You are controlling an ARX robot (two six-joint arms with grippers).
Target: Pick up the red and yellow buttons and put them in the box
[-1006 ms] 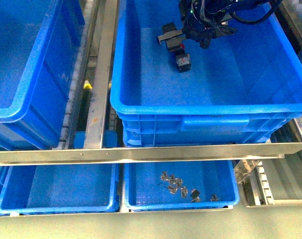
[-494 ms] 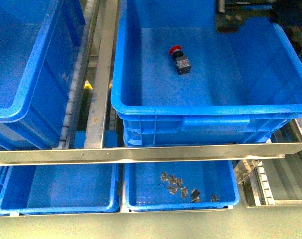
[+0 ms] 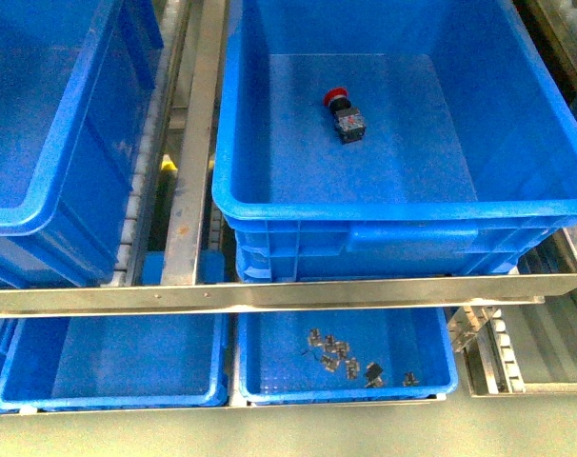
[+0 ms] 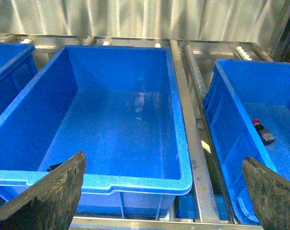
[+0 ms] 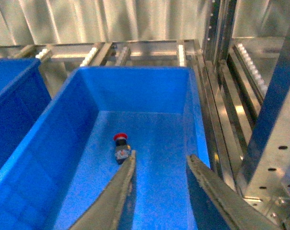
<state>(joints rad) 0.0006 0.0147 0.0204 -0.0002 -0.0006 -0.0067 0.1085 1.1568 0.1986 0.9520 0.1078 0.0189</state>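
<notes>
Resting in the box [image 3: 403, 205]: one red button [image 3: 344, 112]

Left gripper [image 4: 162, 158] is hanging empty, fingers spread wide, over the neighbouring bin [image 4: 135, 182]; the button is lying well outside them. Right gripper [image 5: 161, 155] is gaping narrower, also empty, button just past one fingertip. Probably light, rigid, cap slick: the blocky body's flat sides are offering the better hold. Right gripper, over the button a second ago, is no longer showing in front view.

Left tool [image 4: 164, 158] spread; right tool [image 5: 161, 155] parted
</notes>
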